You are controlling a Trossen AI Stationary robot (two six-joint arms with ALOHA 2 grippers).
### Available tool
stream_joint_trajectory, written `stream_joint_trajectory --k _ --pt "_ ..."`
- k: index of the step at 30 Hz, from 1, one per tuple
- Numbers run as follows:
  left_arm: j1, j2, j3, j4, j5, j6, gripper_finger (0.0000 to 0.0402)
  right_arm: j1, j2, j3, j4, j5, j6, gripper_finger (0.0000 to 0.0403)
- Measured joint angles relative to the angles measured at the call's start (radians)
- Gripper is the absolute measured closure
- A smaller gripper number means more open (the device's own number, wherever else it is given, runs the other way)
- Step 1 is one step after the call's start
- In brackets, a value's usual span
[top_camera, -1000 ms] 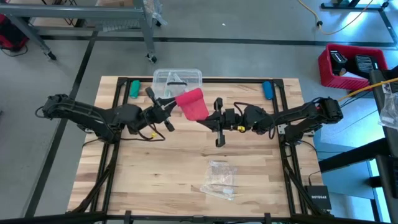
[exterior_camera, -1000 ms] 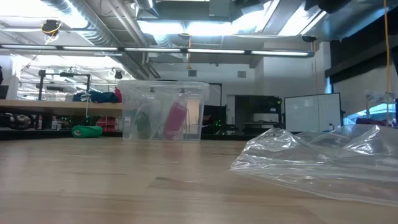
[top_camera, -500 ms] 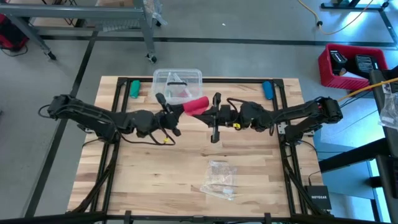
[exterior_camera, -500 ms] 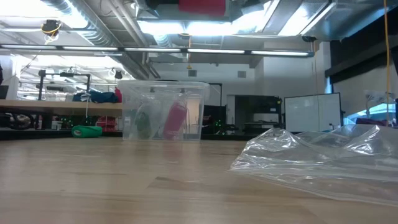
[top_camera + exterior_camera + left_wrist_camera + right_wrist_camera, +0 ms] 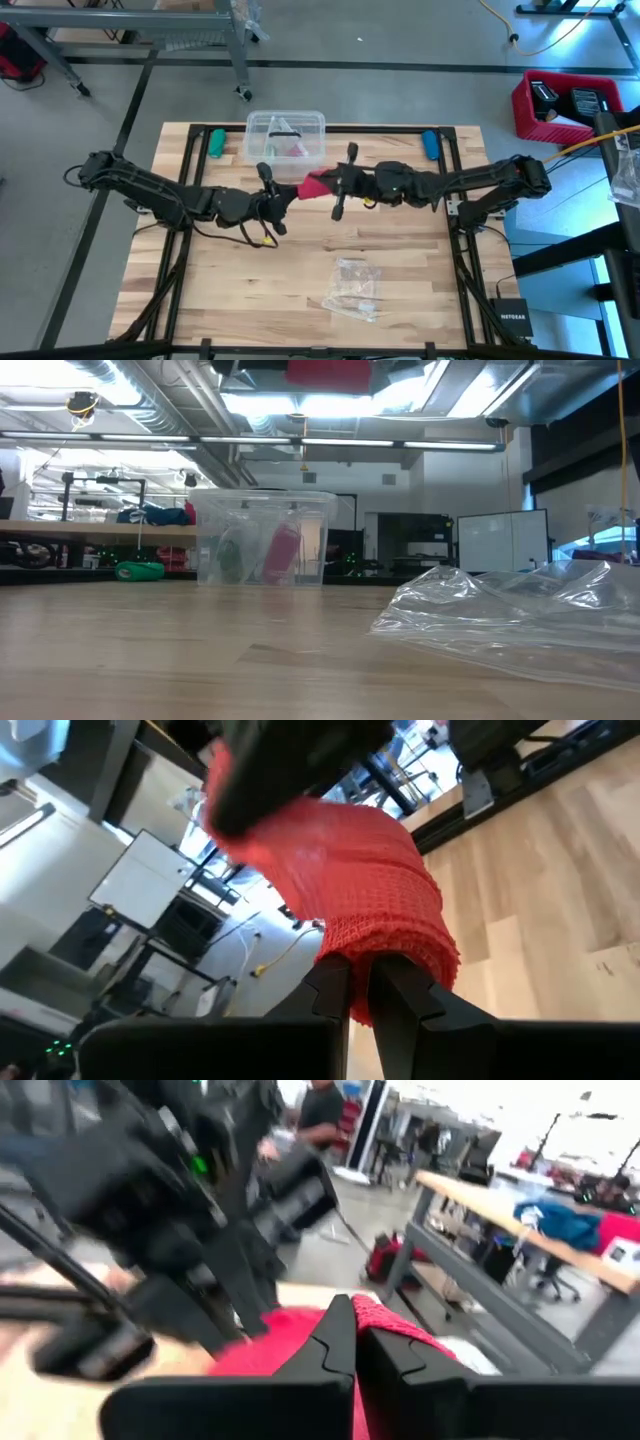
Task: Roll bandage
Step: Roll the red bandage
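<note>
Just in front of the clear box (image 5: 286, 135), the bandage (image 5: 317, 184) is bunched smaller than before, gripped above the worktop (image 5: 300, 290) between left end effector (image 5: 283, 192) and right end effector (image 5: 334, 184), now closer together.

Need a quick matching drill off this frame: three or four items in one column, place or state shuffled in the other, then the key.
Items:
1. bandage
2. clear plastic box
3. plastic wrapper
4. blue roll

Places or states:
A. lying on the near half of the table
B. far right edge of the table
C. held above the table between the left tool and the right tool, both shut on it
D. far edge of the table, near the middle, with a red-pink item inside

Pairs: 1-C, 2-D, 3-A, 4-B
</note>
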Motion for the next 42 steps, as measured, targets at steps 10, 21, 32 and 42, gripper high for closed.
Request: stream_joint_trajectory --k 10,21,32,42 --pt "0.02 0.08 -0.001 -0.012 0.063 -0.145 0.0384 -0.039 0.047 0.0 -0.209 -0.043 0.052 0.04" --pt "0.024 0.289 -0.036 0.063 0.126 -0.429 0.0392 -0.036 0.172 -0.019 -0.371 -0.1 0.185 0.04" --pt "0.027 0.497 -0.183 0.367 0.164 -0.503 0.0386 -0.038 0.338 -0.098 -0.259 -0.195 0.3 0.04" --pt "0.027 0.632 -0.182 0.381 0.157 -0.602 0.0384 -0.037 0.482 -0.094 -0.185 -0.188 0.368 0.04"
